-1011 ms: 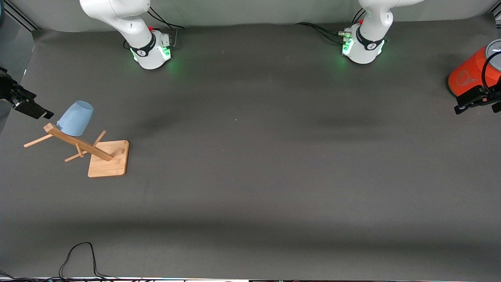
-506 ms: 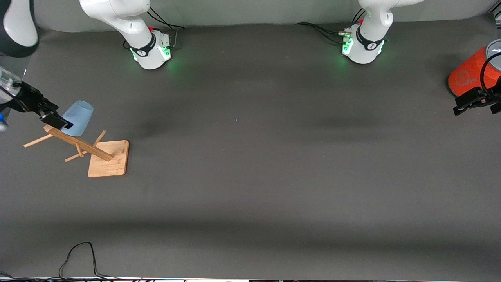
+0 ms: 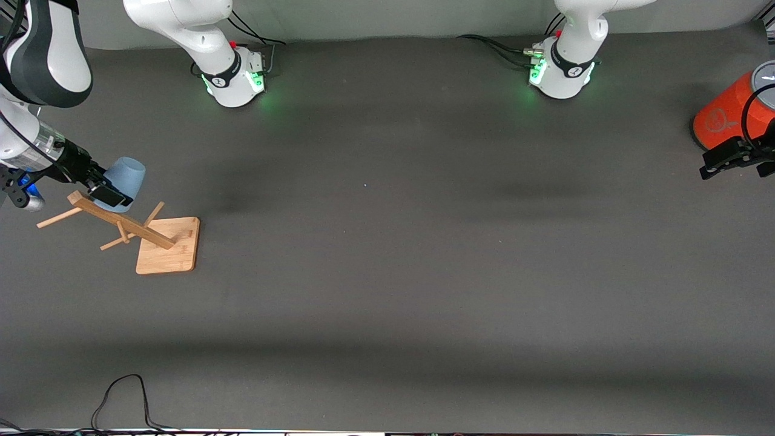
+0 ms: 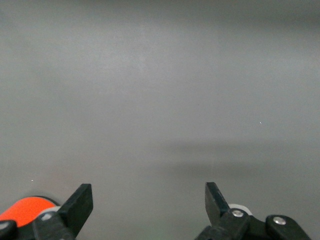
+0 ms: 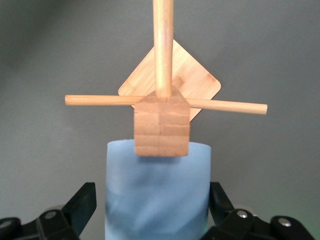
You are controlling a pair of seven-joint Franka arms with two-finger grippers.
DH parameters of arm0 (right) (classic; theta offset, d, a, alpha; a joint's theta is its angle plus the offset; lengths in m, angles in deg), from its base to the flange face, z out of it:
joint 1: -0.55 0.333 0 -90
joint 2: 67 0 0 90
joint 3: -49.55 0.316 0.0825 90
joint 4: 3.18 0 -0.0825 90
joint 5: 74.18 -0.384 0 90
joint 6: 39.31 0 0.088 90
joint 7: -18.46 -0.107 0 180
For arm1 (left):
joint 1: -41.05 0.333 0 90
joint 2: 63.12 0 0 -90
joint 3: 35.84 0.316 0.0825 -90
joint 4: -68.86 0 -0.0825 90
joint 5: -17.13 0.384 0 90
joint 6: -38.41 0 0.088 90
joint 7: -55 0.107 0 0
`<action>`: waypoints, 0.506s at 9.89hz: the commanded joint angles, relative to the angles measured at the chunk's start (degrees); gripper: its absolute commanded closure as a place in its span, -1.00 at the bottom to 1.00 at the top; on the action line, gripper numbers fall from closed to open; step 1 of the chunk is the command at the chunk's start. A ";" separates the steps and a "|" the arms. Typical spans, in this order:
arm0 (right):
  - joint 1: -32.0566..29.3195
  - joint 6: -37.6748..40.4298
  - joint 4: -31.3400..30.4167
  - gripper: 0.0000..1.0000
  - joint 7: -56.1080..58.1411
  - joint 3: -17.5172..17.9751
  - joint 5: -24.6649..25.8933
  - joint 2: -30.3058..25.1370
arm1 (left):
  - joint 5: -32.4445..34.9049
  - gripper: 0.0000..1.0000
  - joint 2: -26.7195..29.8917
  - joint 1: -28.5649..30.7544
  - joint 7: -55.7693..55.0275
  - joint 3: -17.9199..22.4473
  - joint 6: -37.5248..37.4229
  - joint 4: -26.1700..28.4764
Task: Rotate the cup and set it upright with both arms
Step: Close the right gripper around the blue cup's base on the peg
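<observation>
The pale blue cup [image 3: 125, 174] hangs mouth-down and tilted on a peg of a wooden rack [image 3: 166, 245] toward the right arm's end of the table. My right gripper [image 3: 112, 186] is open, with one finger on each side of the cup and a thin gap only on the left in the right wrist view. In the right wrist view the cup [image 5: 157, 200] fills the space between the fingers [image 5: 82, 202], and the rack's post top [image 5: 162, 127] sits against it. My left gripper [image 3: 729, 158] waits open and empty beside the orange-red cylinder [image 3: 723, 118]; its fingers [image 4: 80, 202] show over bare mat.
The rack's thin pegs [image 3: 57, 218] stick out sideways around the cup. The orange-red cylinder with a grey lid stands at the left arm's end of the table and shows in the left wrist view [image 4: 27, 206]. A black cable [image 3: 121, 387] lies at the near edge.
My right gripper has come in from the table's end to the cup and now straddles it. The cup and rack have not moved. The left gripper has stayed almost still.
</observation>
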 commanded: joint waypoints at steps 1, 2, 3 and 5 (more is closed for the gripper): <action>0.30 -0.98 -0.65 -1.00 -1.38 -0.26 -0.08 -0.64 | 0.17 -1.00 0.03 0.00 0.59 0.00 0.53 0.19; 0.30 -0.98 -0.65 -1.00 -1.38 -0.35 -0.08 -0.64 | 0.17 -1.00 0.03 0.00 0.59 0.00 0.53 0.28; 0.30 -0.81 -0.65 -0.53 -1.29 -0.52 0.00 -0.64 | 0.17 -1.00 0.12 0.00 0.59 0.00 0.53 0.19; 0.30 -0.55 -0.65 -0.24 -1.11 -0.52 -0.08 -0.73 | 0.17 -1.00 0.12 -0.26 0.15 0.00 0.53 0.19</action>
